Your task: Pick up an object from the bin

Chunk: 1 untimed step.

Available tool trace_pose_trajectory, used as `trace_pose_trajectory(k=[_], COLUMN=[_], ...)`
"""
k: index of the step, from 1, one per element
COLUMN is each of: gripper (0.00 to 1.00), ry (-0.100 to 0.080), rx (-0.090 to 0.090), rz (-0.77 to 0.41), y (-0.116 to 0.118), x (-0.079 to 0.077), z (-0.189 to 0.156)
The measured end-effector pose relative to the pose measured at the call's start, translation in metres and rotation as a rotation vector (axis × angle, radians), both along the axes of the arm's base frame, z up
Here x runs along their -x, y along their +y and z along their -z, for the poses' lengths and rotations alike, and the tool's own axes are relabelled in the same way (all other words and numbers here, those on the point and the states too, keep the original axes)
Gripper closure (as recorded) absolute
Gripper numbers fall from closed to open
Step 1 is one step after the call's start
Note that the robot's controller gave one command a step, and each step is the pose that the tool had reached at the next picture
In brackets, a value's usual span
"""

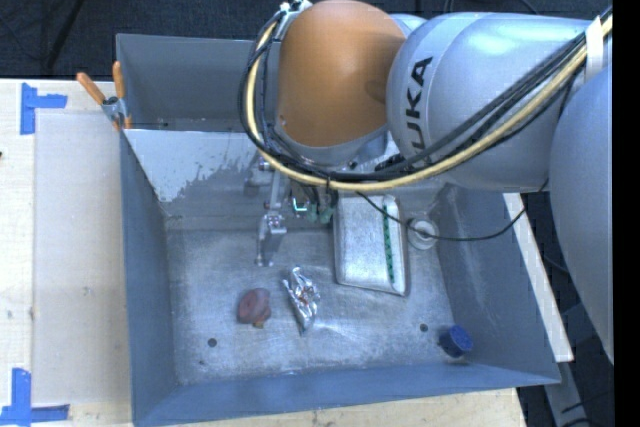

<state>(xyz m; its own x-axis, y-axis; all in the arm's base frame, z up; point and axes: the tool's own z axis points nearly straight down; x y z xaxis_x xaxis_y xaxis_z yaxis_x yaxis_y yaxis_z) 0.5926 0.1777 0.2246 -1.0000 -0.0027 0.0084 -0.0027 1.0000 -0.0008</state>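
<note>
Grey metal walls slope down to the scuffed, speckled floor of the bin [190, 245], and from where I stand the big silver arm [490, 105] comes in from the right and hangs over its back half. An orange cover [330, 75] caps the wrist, with yellow and black cables [256, 90] looped round its left side.

Below the cover the gripper [267, 253] points down towards the bin floor, left of the middle. I cannot tell whether it is wide or narrow; its tip is too small and too dark against the metal to read.

Nearest to it, towards the front wall, lie two things. A reddish-brown lump [253, 307] sits on the floor just in front of the gripper and slightly to its left, apart from it. A crumpled silvery wrapper [301, 299] lies just beside the lump on its right, the two not touching.

Further right, a flat clear packet [365, 255] with a green stripe along one side lies partly under the arm. A small pale ring-like thing [424, 233] rests just beyond the packet's right edge. A blue cap [456, 341] sits well apart from the rest, in the front right corner.
</note>
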Motion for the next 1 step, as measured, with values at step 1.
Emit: trace_pose_trajectory(k=[1], gripper=[0.0], ry=[0.003], rx=[0.004], rz=[0.116], y=[-0.0765], x=[0.0485], z=[0.121])
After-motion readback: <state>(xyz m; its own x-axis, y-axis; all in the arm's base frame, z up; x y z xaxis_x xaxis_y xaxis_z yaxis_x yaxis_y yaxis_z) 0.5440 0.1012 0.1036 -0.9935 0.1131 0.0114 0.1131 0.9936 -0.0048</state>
